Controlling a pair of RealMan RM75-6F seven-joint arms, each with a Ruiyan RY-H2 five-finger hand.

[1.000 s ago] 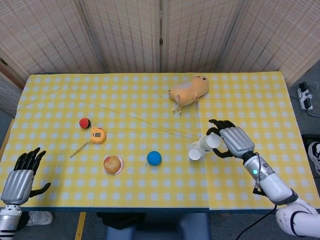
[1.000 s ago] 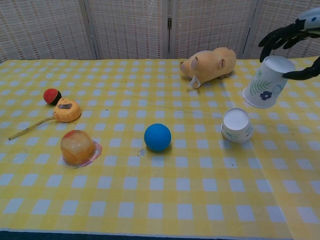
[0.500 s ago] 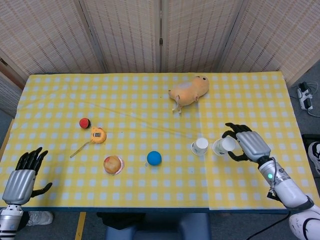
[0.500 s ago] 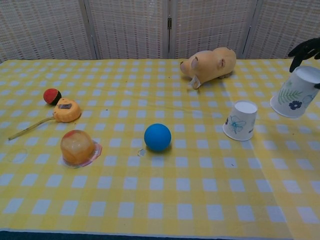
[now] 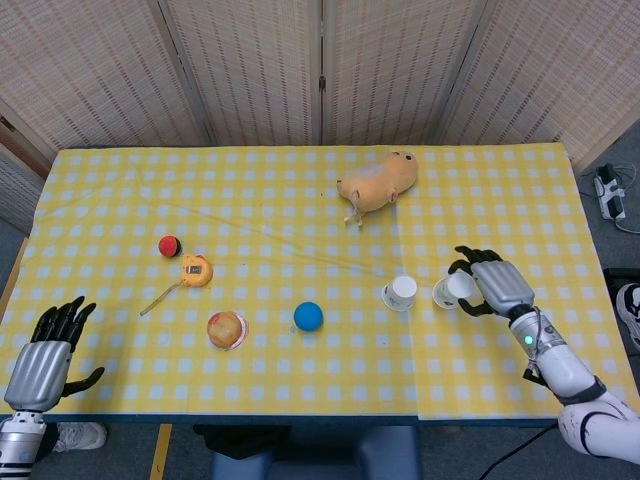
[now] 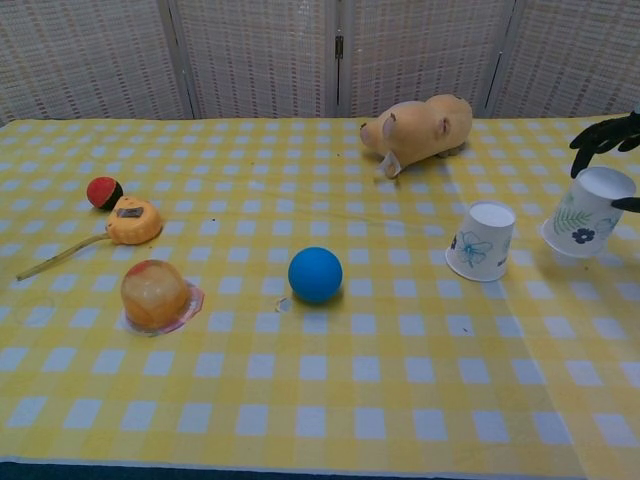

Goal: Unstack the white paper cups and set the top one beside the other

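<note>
Two white paper cups with blue flower prints are apart. One cup (image 5: pixel 399 293) (image 6: pixel 481 240) stands upside down on the yellow checked tablecloth. My right hand (image 5: pixel 492 282) (image 6: pixel 605 135) grips the other cup (image 5: pixel 452 290) (image 6: pixel 588 211), upside down and tilted, to the right of the first; I cannot tell if it touches the cloth. At the table's near left corner my left hand (image 5: pixel 42 347) hangs with fingers spread and nothing in it; the chest view does not show it.
A blue ball (image 5: pixel 308 316) (image 6: pixel 315 274) lies left of the cups. A plush pig (image 5: pixel 378 182) (image 6: pixel 418 128) sits behind them. Further left are a jelly cup (image 5: pixel 226 329) (image 6: pixel 155 296), an orange tape measure (image 5: pixel 196 270) (image 6: pixel 134 221) and a red ball (image 5: pixel 169 246) (image 6: pixel 103 191).
My right hand has carried its cup off to the right and down beside the other cup, which went from tilted to standing upside down. The left hand has barely moved.
</note>
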